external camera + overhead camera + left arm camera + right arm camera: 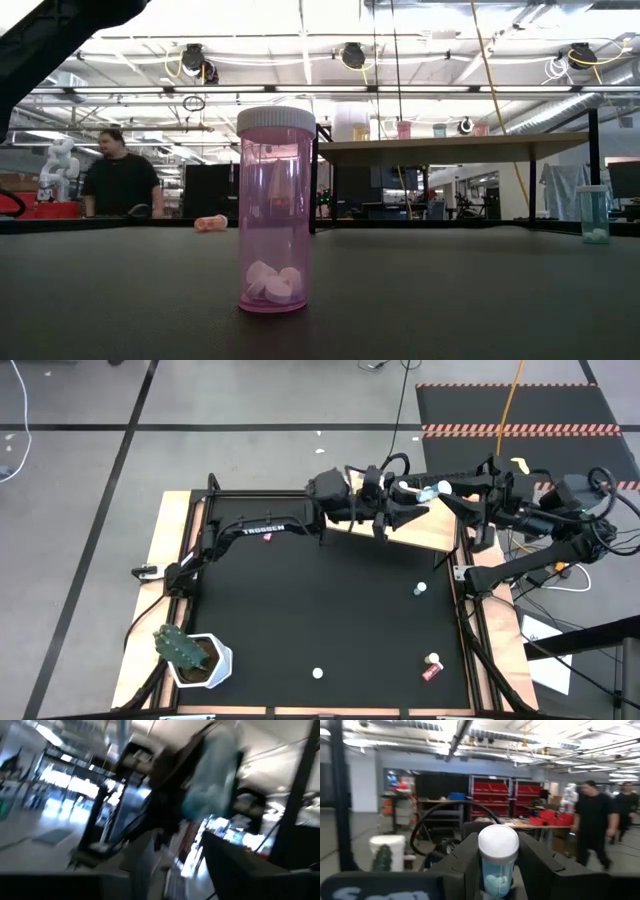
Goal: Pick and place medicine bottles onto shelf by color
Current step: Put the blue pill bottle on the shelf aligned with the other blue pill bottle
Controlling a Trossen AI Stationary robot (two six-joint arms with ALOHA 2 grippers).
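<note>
Teal plastic shows between the fingers of the right end effector [498, 870], which pinches a white-capped teal bottle [498, 857] in the air above the shelf [440, 530] at the far edge of the tabletop [330, 610]. The left end effector [395, 510] reaches in from the other side to the same spot, its tips right at the bottle; its wrist camera has the teal body filling the space just ahead of its fingers, and they are opening. The step in hand looks like a hand-over, or a joint placing, of the teal bottle over the shelf. The next move would call for one arm to take a sure hold before the other lets go, then to lower the bottle upright onto the board beside bottles of its colour; several small bottles already stand on the shelf in the low view. Other bottles wait on the tabletop: a pink one [275, 210] upright near the front edge, a red one [431, 669] toppled toward the front right corner, and another teal one [592, 214] standing toward the right edge.
</note>
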